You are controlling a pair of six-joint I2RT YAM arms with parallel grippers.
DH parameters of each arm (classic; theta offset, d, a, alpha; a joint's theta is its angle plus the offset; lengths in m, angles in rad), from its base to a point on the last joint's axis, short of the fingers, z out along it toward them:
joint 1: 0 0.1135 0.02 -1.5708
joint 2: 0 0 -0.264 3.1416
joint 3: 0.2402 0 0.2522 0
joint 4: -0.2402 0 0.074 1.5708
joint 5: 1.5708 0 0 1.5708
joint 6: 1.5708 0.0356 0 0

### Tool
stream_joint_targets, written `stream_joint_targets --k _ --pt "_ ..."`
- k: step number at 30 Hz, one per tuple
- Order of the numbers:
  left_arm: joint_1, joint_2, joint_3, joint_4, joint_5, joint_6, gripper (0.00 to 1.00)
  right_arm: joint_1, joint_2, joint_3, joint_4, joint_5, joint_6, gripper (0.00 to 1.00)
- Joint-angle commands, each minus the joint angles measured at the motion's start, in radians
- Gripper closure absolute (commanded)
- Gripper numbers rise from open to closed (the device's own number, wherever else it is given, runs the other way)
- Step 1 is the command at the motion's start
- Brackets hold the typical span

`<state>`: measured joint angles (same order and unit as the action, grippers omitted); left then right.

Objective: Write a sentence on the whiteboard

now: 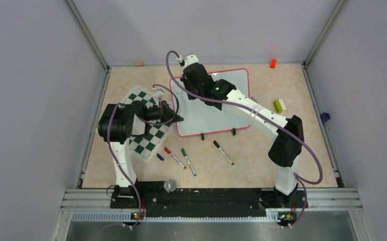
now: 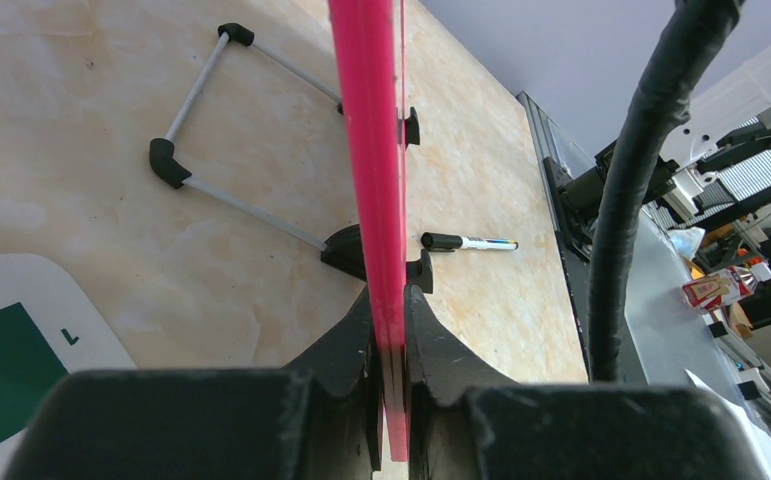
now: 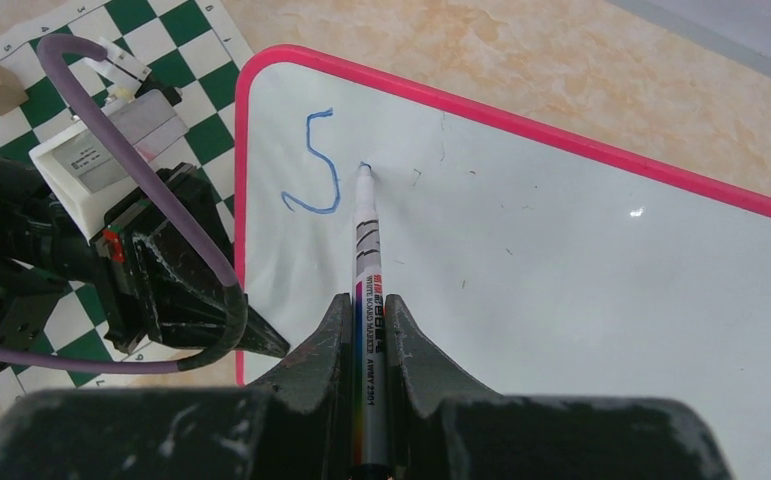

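The whiteboard (image 3: 561,280) sits just ahead of the right gripper (image 3: 367,305), under the tip of the marker (image 3: 366,230) it is clamped on. The sentence (image 3: 316,165) so far: a blue "S" plus a started stroke. Board looks stiff, light and glossy, so it likely slides under pen pressure. Best hold is the frame edge, where the left gripper (image 2: 389,310) pinches it.

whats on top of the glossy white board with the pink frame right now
One blue handwritten "S" near a corner of the whiteboard, and the tip of a white-barrelled marker, held by the right gripper, touching beside it. The gripper's body hides the board beneath it.
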<state>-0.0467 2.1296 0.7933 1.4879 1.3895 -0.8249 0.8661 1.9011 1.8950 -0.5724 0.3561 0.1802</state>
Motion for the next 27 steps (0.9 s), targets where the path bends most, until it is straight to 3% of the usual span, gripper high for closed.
stream_joint_targets --k 1,11,27 --pt "0.008 -0.030 -0.006 0.131 0.031 0.074 0.99 -0.023 0.000 0.031 -0.026 0.060 0.008 1.00" --pt "0.008 -0.029 -0.005 0.130 0.030 0.073 0.99 -0.027 -0.007 0.037 -0.051 0.084 0.011 1.00" --pt "0.008 -0.030 -0.008 0.131 0.031 0.074 0.99 -0.027 -0.075 0.042 0.009 0.000 -0.015 1.00"
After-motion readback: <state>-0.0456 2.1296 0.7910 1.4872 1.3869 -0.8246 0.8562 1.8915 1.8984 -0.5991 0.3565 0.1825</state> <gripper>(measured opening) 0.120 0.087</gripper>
